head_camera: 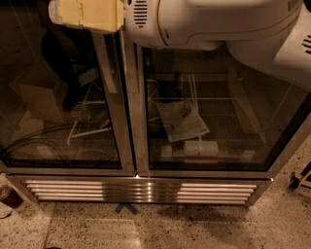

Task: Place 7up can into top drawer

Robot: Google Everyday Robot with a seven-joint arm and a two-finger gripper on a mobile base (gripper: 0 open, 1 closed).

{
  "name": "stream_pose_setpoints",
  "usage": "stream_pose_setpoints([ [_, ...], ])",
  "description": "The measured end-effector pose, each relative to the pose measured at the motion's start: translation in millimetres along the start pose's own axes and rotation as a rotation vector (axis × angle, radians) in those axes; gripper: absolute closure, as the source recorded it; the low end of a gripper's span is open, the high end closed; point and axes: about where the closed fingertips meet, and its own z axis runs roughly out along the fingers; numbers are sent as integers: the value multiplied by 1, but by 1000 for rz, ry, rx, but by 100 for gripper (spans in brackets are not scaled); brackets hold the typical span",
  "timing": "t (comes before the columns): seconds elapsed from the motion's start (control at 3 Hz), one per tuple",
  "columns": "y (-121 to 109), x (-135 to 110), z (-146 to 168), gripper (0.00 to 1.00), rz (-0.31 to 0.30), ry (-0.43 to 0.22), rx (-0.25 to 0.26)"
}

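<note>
Claw (85,14), boxy and cream, hangs top left before glass-doored steel fridge (138,189).

I saw the gripper (85,14) at the top edge of my view, in front of the fridge (146,190), high against its left door (58,121) and just left of its centre post (132,121). It showed as a pale yellow, blocky housing lying level, its upper part cut off by the frame. On its right it joined the white arm (209,22). Whether it held anything, I could not tell.
</note>
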Motion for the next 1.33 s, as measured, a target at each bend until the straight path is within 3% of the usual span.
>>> stream_pose_setpoints([
  [1.33,2,-9,13,0,8,-22,0],
])
